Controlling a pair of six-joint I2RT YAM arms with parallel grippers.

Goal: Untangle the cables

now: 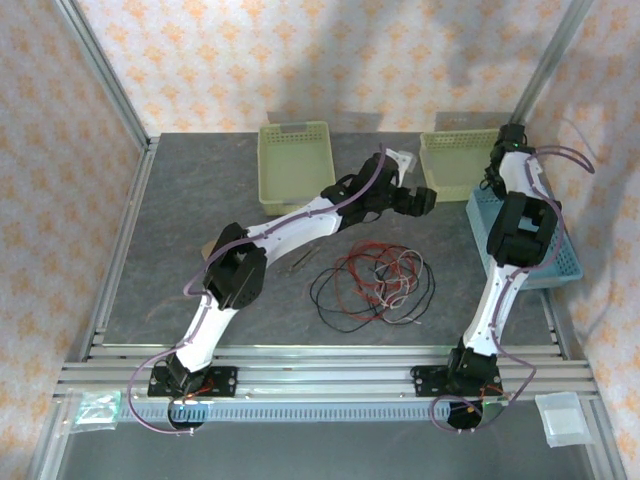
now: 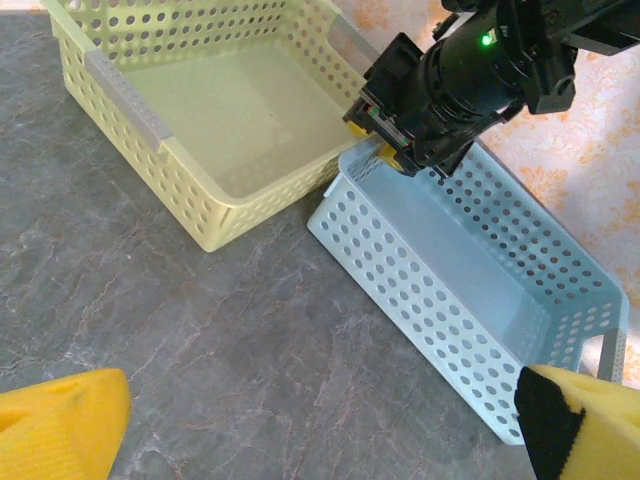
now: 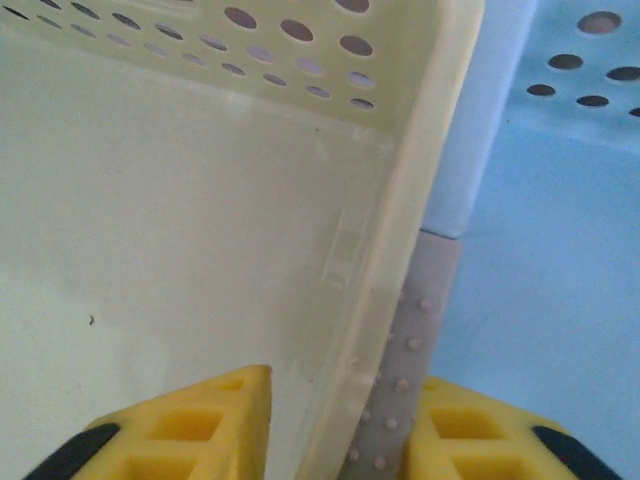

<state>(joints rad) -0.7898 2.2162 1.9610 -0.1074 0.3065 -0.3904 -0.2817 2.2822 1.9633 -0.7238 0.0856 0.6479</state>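
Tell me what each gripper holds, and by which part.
Left gripper: nothing, jaws open. Right gripper straddles the yellow basket at its side wall, by the grey strip; whether it is clamped cannot be told.

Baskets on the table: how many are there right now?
3: one yellow basket at back centre, a second yellow basket at back right, a blue basket along the right edge, partly under the right arm.

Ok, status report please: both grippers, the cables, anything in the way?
Left gripper: jaws open. Right gripper astride wall of perforated yellow plastic basket, grip unclear. Tangled red, black, whitish thin cables lie untouched. Nothing covers them.
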